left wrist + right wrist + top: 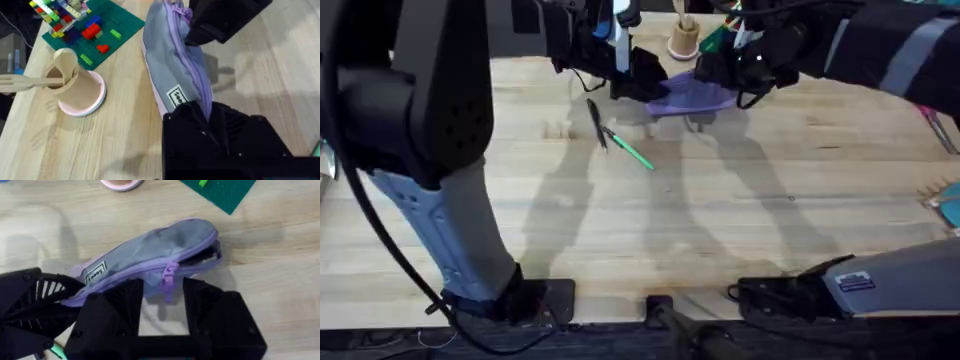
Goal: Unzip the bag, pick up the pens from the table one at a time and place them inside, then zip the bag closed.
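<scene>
The lavender bag [692, 97] is held up over the far middle of the table [720, 220]. My left gripper [207, 114] is shut on one end of it, pinching the fabric by the zipper. My right gripper [162, 296] hovers over the bag's [150, 247] middle, open, with the purple zipper pull [168, 275] hanging between its fingers. The zipper gapes at the end away from the left gripper. The black pen [597, 125] and the green pen [632, 150] lie on the table just in front of the bag, nearly touching.
A wooden cup on a pink base [75, 87] and a green brick plate [97, 30] with toy bricks stand behind the bag. Pink-handled scissors [940, 128] lie at the right edge. The near half of the table is bare wood.
</scene>
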`<action>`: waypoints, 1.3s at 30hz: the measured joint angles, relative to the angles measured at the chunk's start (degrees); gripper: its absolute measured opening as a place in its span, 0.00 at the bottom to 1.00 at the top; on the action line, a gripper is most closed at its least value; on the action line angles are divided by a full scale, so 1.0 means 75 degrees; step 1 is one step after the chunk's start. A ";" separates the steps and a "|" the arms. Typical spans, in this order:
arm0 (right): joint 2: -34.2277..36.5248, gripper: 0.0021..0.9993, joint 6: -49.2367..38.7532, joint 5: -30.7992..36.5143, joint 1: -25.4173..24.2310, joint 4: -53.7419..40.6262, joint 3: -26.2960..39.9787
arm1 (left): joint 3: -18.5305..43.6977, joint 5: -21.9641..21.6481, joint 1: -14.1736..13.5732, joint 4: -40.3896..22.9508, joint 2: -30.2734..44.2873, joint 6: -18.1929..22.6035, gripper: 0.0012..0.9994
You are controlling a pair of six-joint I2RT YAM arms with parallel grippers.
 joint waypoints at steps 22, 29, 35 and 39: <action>0.0084 0.03 0.0020 -0.0085 -0.0058 0.0127 0.0000 | 0.0000 -0.0003 -0.0009 0.0001 0.0000 0.0000 0.04; 0.0004 0.03 -0.0103 -0.0076 -0.0028 0.0071 -0.0001 | 0.0000 -0.0003 -0.0009 0.0001 0.0000 0.0000 0.04; -0.0595 0.03 -0.0184 0.0076 -0.0014 0.0062 -0.0032 | 0.0000 0.0003 -0.0006 -0.0025 0.0000 0.0000 0.04; -0.0681 0.03 -0.0187 0.0092 -0.0005 0.0031 -0.0038 | 0.0000 0.0006 -0.0009 -0.0022 0.0000 0.0000 0.04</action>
